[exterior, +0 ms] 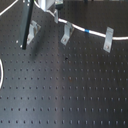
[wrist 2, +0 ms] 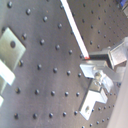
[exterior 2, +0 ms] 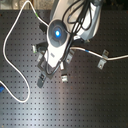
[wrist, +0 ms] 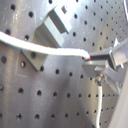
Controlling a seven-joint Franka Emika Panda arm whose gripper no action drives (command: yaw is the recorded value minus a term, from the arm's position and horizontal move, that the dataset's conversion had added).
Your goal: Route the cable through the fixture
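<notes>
The white cable (exterior: 75, 25) runs from under my gripper (exterior: 51, 7) at the top of the first exterior view to the first exterior view's right edge, with its blue band (exterior: 88, 31) between two metal brackets. It passes the tops of the middle bracket (exterior: 66, 34) and the right bracket (exterior: 108, 41); I cannot tell if it is threaded through them. In both wrist views my gripper (wrist: 95, 58) (wrist 2: 94, 57) is shut on the cable (wrist: 55, 50) (wrist 2: 75, 30). A bracket (wrist: 50, 32) stands just behind the cable in the first wrist view.
A third bracket (exterior: 34, 31) and a black post (exterior: 27, 25) stand at the first exterior view's left. A cable loop (exterior 2: 15, 60) lies at the second exterior view's left. The arm (exterior 2: 56, 35) covers the board's middle (exterior 2: 75, 105) there. Two brackets (wrist 2: 7, 55) (wrist 2: 92, 97) show in the first wrist view.
</notes>
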